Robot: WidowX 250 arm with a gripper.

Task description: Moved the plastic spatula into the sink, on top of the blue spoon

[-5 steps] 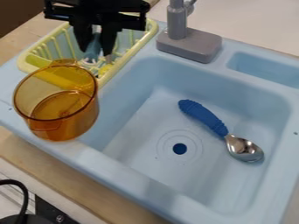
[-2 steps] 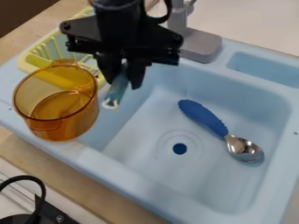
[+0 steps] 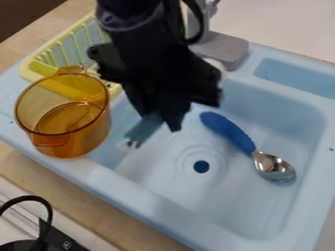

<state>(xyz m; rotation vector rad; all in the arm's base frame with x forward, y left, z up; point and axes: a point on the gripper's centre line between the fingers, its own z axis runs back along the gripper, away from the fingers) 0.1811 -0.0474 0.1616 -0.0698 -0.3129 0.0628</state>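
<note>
I have my black gripper (image 3: 159,121) near the middle of the frame, up over the left part of the blue sink (image 3: 154,203). Its jaws are closed on the plastic spatula (image 3: 145,128), and a gray-blue end pokes out, tilted down toward the lower left. That end is a bit blurry to me. The blue spoon (image 3: 226,130) lies in the sink, right of the middle, with its shiny part to the lower right. I see the spatula apart from it. The orange see-through pot (image 3: 72,144) sits at the left, just beside the yellow rack (image 3: 27,73) at the upper left.
</note>
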